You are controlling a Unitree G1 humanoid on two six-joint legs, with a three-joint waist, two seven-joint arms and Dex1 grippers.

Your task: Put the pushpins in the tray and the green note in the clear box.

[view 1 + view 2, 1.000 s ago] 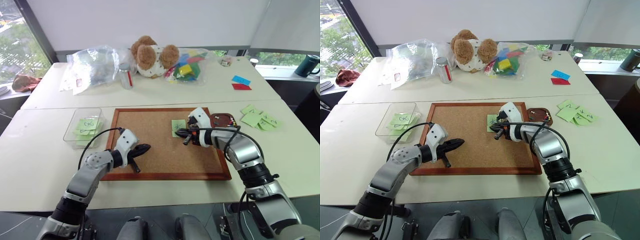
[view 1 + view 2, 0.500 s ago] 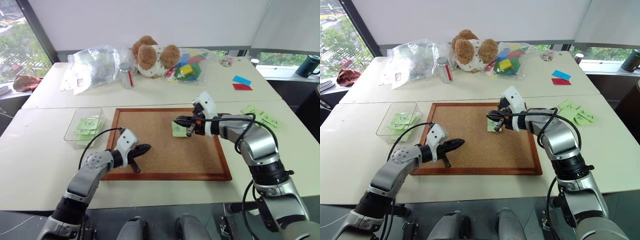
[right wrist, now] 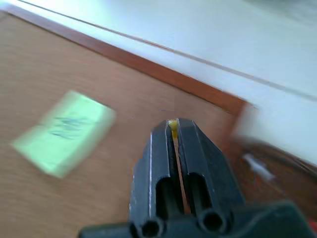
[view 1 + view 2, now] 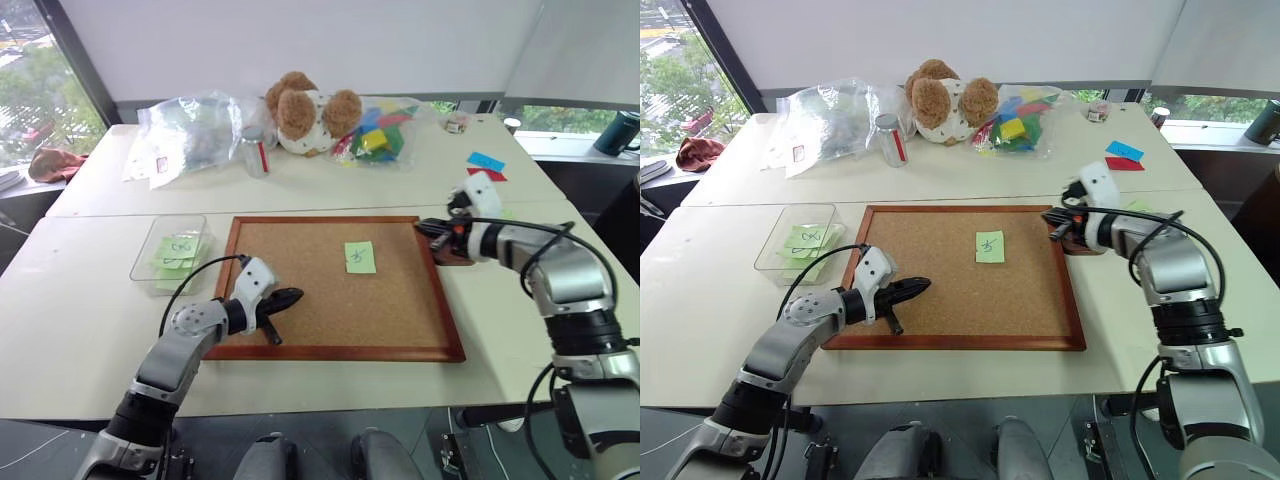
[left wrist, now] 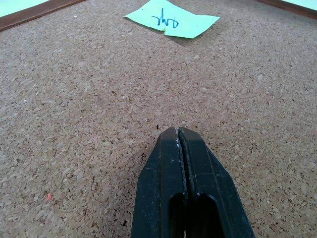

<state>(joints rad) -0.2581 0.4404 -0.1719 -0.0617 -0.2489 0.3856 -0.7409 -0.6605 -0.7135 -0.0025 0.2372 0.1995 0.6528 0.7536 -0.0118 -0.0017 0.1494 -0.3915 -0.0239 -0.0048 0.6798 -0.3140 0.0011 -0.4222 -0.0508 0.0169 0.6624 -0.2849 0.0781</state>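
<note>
The green note (image 4: 359,257) lies flat on the corkboard (image 4: 330,310), with nothing over it. My right gripper (image 4: 424,228) hovers at the board's right edge, just above the dark brown tray (image 4: 1082,248). It is shut on a pushpin (image 3: 173,125) whose yellow head shows between the tips. A white pin (image 3: 255,166) lies blurred in the tray. My left gripper (image 4: 290,296) is shut and empty, low over the board's near left part. The clear box (image 4: 168,253) sits left of the board and holds green notes.
On the far table stand a plush toy (image 4: 305,110), crinkly plastic bags (image 4: 195,130), a can (image 4: 252,152) and a bag of coloured blocks (image 4: 375,130). Blue and red paper pieces (image 4: 482,165) lie at the back right. More green notes (image 4: 1137,207) lie behind my right arm.
My right gripper has swung from over the green note to the right, to the board's edge above the tray, still shut. The note now lies uncovered. The left arm has not moved.
</note>
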